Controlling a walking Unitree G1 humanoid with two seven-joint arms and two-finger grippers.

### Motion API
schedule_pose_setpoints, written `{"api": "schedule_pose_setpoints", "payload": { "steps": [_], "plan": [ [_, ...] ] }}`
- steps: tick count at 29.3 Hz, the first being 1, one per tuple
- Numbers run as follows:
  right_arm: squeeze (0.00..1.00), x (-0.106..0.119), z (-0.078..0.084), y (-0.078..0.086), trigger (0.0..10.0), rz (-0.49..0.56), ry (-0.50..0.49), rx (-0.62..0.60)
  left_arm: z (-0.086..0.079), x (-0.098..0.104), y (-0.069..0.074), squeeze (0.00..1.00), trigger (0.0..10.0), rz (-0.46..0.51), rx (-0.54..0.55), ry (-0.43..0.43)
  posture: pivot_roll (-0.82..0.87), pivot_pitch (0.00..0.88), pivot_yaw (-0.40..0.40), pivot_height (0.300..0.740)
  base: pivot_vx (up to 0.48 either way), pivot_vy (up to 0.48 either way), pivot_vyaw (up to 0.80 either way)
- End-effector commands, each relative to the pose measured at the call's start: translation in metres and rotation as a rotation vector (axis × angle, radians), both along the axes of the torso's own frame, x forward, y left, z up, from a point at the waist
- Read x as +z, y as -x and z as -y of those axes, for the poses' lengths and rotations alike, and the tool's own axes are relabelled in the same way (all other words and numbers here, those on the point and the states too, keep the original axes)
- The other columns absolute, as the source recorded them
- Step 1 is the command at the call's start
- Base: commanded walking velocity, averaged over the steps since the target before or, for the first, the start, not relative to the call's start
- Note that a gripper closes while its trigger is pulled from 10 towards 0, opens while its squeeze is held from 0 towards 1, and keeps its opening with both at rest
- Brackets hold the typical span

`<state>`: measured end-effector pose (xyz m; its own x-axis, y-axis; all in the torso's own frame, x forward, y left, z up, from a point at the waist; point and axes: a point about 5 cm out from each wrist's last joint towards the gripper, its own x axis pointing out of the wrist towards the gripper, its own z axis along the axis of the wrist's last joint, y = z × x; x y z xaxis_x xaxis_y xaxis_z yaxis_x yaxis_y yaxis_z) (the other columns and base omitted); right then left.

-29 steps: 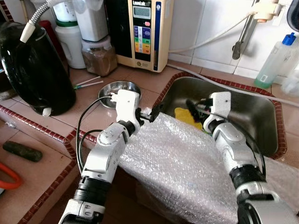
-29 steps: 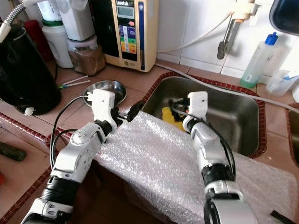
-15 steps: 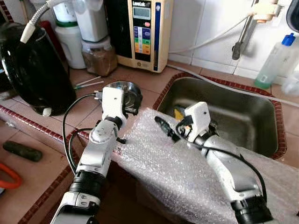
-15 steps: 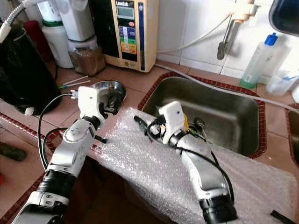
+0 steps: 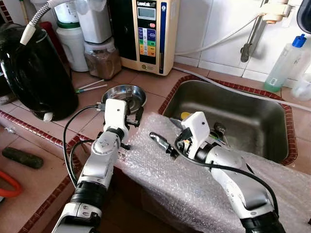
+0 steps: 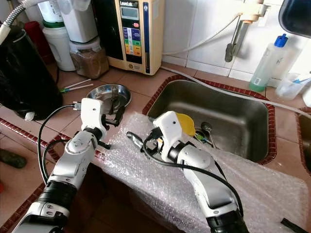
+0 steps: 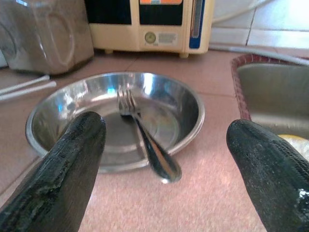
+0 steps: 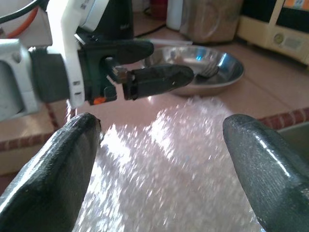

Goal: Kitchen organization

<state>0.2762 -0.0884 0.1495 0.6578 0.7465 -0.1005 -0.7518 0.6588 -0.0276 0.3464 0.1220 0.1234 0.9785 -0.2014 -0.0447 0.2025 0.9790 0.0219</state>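
A sheet of bubble wrap [image 5: 194,179] lies draped over the near edge of the tabletop [image 5: 160,82], hanging down the front, and the right hand [image 5: 163,142] hovers just above it with its fingers spread and holding nothing, likely placed to gather the wrap. Just past it, the left hand [image 7: 166,145] is also spread and empty, pointed at the steel bowl [image 7: 116,123] with a fork [image 7: 142,137] resting in it. The sink [image 5: 243,111] beyond holds a yellow item [image 6: 186,123].
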Motion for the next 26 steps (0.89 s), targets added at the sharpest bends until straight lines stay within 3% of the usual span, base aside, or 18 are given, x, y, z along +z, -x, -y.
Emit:
{"api": "schedule_pose_setpoints", "payload": {
  "steps": [1, 3, 4, 5, 6, 7, 9, 10, 11, 12, 26],
  "plan": [
    [0.98, 0.002, -0.0014, 0.0028, 10.0, -0.003, 0.008, 0.026, -0.0018, -0.0045, 0.0006, 0.0, 10.0, -0.013, 0.014, -0.01, 0.02, 0.0, 0.043, 0.74, 0.0, 0.0, 0.0],
    [0.98, -0.0011, 0.0, 0.0035, 10.0, -0.021, 0.027, 0.03, -0.0008, -0.0072, 0.0, 0.0, 10.0, -0.025, 0.01, -0.006, 0.02, 0.0, 0.042, 0.74, 0.0, 0.0, 0.0],
    [0.98, -0.0021, 0.0004, 0.0034, 10.0, -0.024, 0.034, 0.03, -0.0004, -0.0077, -0.0005, 0.0, 9.3, -0.028, 0.009, -0.001, 0.02, 0.0, 0.042, 0.74, 0.0, 0.0, 0.0],
    [0.98, -0.0021, 0.0004, 0.0034, 10.0, -0.024, 0.034, 0.03, -0.0004, -0.0077, -0.0005, 0.0, 9.3, -0.028, 0.009, -0.001, 0.02, 0.0, 0.042, 0.74, 0.0, 0.0, 0.0],
    [0.98, -0.0032, 0.0012, 0.0032, 10.0, -0.029, 0.043, 0.029, 0.0002, -0.0083, -0.0014, 0.0, 7.0, -0.029, 0.005, 0.003, 0.01, 0.0, 0.043, 0.74, 0.0, 0.0, 0.0],
    [0.98, -0.0034, 0.002, 0.0032, 10.0, -0.032, 0.049, 0.025, 0.0006, -0.0086, -0.0022, 0.0, 3.7, -0.029, 0.003, 0.004, 0.01, 0.0, 0.043, 0.74, 0.0, 0.0, 0.0],
    [0.98, -0.0031, 0.0026, 0.0025, 10.0, -0.034, 0.048, 0.021, 0.0004, -0.0087, -0.003, 0.0, 3.7, -0.03, 0.003, 0.003, 0.01, 0.0, 0.044, 0.74, 0.0, 0.0, 0.0],
    [0.98, -0.0031, 0.003, 0.0022, 10.0, -0.035, 0.049, 0.019, 0.0005, -0.0086, -0.0033, 0.0, 1.0, -0.03, -0.002, 0.011, 0.01, 0.0, 0.045, 0.74, 0.0, 0.0, 0.0],
    [0.98, -0.0031, 0.003, 0.0022, 10.0, -0.035, 0.049, 0.019, 0.0005, -0.0086, -0.0033, 0.0, 1.0, -0.03, -0.002, 0.011, 0.01, 0.0, 0.045, 0.74, 0.0, 0.0, 0.0],
    [0.98, -0.0031, 0.0034, 0.0018, 10.0, -0.035, 0.052, 0.016, 0.0003, -0.0085, -0.0037, 0.0, 0.0, -0.03, -0.005, 0.013, 0.01, 0.0, 0.047, 0.74, 0.0, 0.0, 0.0],
    [0.98, -0.0052, 0.0021, -0.0009, 10.0, -0.038, 0.062, 0.007, -0.0007, -0.009, -0.0048, 0.0, 0.0, -0.028, -0.017, 0.02, 0.02, 0.0, 0.047, 0.74, 0.0, 0.0, 0.0]
  ]
}}
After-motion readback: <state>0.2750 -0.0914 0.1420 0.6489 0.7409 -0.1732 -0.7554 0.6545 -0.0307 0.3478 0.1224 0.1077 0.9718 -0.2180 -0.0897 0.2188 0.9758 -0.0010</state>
